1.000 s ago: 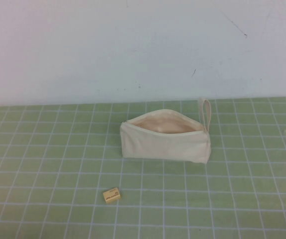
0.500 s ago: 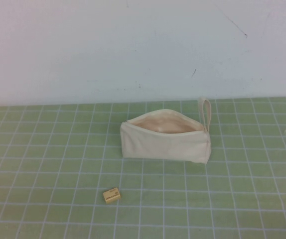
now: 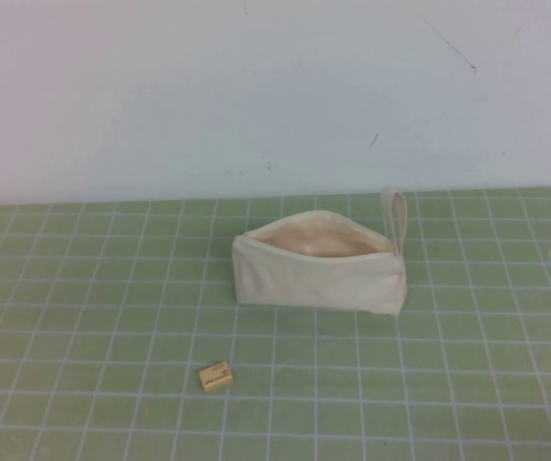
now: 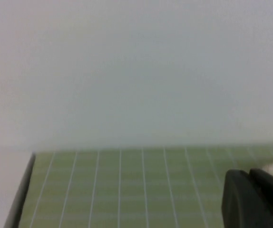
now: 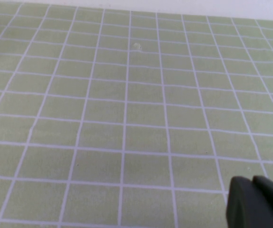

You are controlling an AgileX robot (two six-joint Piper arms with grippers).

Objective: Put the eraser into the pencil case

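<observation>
The eraser point(image 3: 216, 376) lay on the green tabletop point(image 3: 83, 317), nearer and left of the unzipped pencil case point(image 3: 319, 274), while my left gripper point(image 4: 255, 199) and right gripper point(image 5: 258, 204) showed perhaps one dark tip each, state unclear.

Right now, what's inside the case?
Only peach lining shows through the open mouth of the case; its bottom is hidden. The eraser lies outside on the mat. Neither claw is near.

a bare test bench of the lab kind, not a lived-in room. a green mat point(image 3: 93, 317) ruled with a white grid covers the table, and a plain, scuffed white wall point(image 3: 208, 86) stands right behind it.
</observation>
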